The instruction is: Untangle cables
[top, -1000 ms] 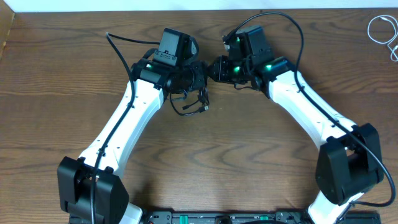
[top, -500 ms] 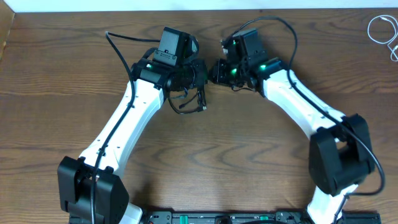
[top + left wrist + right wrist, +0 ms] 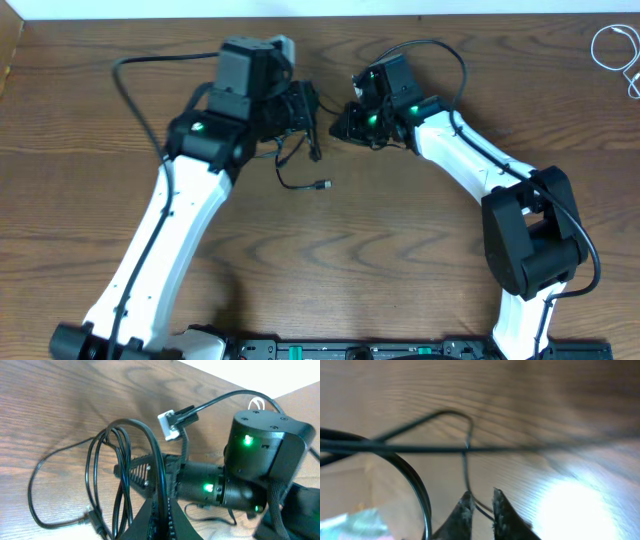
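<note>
We see the wooden table with both arms reaching toward twelve o'clock, the left arm from seven and the right arm from five. Their heads nearly meet near the far edge.

By our reading the job is largely done. The white cable lies coiled alone in the two o'clock corner, well apart from the black cable, which hangs from the left gripper. That gripper is clamped on several of its loops, with the plug hanging above the wood. What we judge is left is opening out those loops.

The right gripper sits just beside the left one, at its three o'clock. On its own camera the jaws are narrow and a thin black strand runs into the gap. We cannot tell whether they pinch it, as the view is blurred.

The far edge at twelve is near. The open room lies from the centre toward six.
</note>
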{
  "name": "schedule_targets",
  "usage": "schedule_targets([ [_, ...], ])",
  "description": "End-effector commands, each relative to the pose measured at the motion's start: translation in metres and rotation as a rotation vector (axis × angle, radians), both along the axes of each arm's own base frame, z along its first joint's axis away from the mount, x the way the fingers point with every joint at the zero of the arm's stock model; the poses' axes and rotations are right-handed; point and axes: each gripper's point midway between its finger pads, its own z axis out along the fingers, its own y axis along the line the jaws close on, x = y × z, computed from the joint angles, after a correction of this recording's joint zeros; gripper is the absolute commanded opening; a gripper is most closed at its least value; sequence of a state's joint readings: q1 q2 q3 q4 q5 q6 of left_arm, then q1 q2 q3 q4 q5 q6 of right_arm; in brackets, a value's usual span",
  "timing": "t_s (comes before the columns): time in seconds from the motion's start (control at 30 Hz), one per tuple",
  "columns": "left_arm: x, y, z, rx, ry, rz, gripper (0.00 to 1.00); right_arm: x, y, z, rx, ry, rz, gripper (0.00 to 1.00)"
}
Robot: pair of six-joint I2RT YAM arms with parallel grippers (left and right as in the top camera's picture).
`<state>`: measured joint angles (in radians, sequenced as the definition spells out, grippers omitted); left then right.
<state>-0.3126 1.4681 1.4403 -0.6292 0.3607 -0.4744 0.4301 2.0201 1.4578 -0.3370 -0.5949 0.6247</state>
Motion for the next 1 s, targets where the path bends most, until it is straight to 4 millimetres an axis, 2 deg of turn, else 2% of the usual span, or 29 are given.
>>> schedule_targets([
  [0.0, 0.0, 0.007, 0.001, -0.001, 0.013, 0.022, 0.08, -0.005, 0.004, 0.043, 0.185, -0.078, 0.156, 0.18],
  [0.07, -0.001, 0.007, -0.004, 0.004, 0.029, 0.022, 0.07, -0.005, 0.004, 0.073, 0.292, -0.139, 0.216, 0.25],
  [0.13, 0.0, 0.005, -0.006, 0.002, 0.036, 0.017, 0.07, -0.005, 0.003, 0.096, 0.366, -0.173, 0.246, 0.4],
  [0.2, 0.0, 0.002, -0.007, -0.01, 0.038, 0.004, 0.08, -0.005, 0.004, 0.106, 0.412, -0.15, 0.239, 0.55],
  [0.3, 0.002, 0.002, -0.006, -0.011, 0.03, 0.0, 0.07, -0.008, 0.008, 0.107, 0.434, -0.069, 0.21, 0.6],
  [0.43, 0.002, 0.001, -0.005, -0.006, 0.022, -0.009, 0.07, -0.021, 0.022, 0.103, 0.428, -0.021, 0.228, 0.61],
  [0.67, 0.001, 0.001, -0.006, -0.005, 0.026, -0.008, 0.07, -0.026, 0.047, 0.076, 0.376, 0.078, 0.163, 0.61],
  [0.8, -0.001, -0.003, -0.004, -0.025, 0.028, -0.029, 0.07, -0.02, 0.051, 0.07, 0.353, 0.074, 0.119, 0.58],
  [0.9, -0.002, -0.01, 0.001, -0.058, 0.021, -0.061, 0.08, -0.014, 0.054, 0.07, 0.34, 0.043, 0.088, 0.47],
  [0.97, -0.004, -0.014, 0.006, -0.082, 0.012, -0.084, 0.07, -0.01, 0.052, 0.066, 0.315, 0.017, 0.072, 0.29],
])
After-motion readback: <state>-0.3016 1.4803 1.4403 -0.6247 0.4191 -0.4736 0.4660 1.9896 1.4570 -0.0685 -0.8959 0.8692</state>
